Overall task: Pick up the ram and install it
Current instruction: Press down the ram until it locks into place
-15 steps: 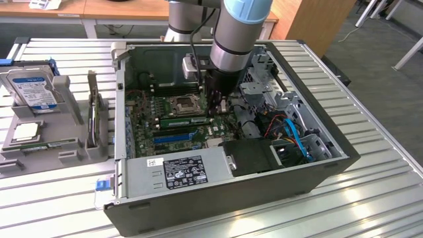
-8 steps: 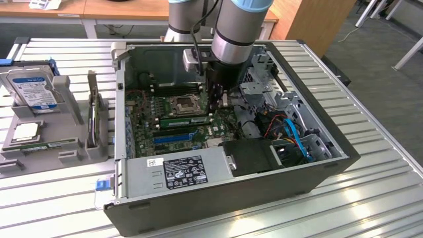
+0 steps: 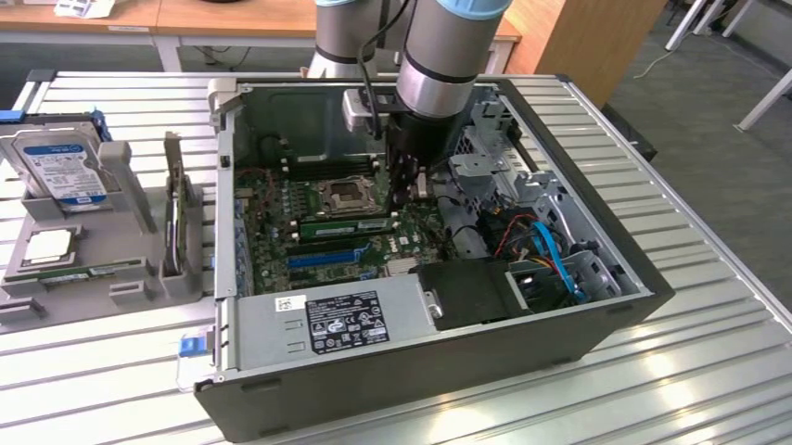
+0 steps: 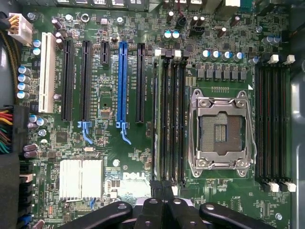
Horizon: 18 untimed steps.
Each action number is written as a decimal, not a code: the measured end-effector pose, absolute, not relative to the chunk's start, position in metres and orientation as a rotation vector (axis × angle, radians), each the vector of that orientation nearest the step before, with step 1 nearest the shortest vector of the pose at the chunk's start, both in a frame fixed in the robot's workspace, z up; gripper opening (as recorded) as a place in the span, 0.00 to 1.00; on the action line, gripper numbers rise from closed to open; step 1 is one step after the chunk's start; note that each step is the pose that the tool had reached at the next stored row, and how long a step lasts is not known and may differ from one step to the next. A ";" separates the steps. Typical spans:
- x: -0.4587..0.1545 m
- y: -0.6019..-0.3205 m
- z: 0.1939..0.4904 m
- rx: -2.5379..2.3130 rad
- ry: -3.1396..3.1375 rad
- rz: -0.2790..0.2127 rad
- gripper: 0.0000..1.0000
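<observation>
One ram (image 3: 347, 225) in mobo slot

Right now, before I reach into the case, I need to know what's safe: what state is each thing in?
Case: lying down, side open.
Ram: slotted in; latching unclear.
Processor socket: empty.
Gripper: shut, by the ram.
Hard drive: upright in holder.

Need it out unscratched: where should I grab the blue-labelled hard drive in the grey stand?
Grip the hard drive by its exposed upper end, pinching across its flat faces, probably coming from above: it stands nearly upright with its lower end in the grey stand.
</observation>
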<state>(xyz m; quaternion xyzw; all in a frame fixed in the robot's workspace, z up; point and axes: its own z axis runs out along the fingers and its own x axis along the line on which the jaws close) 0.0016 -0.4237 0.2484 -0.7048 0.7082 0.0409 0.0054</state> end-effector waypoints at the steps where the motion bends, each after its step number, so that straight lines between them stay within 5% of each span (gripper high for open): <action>1: 0.001 -0.424 0.248 -2.207 2.217 0.128 0.10; 18: -0.045 -0.424 0.248 -2.206 2.217 0.127 0.10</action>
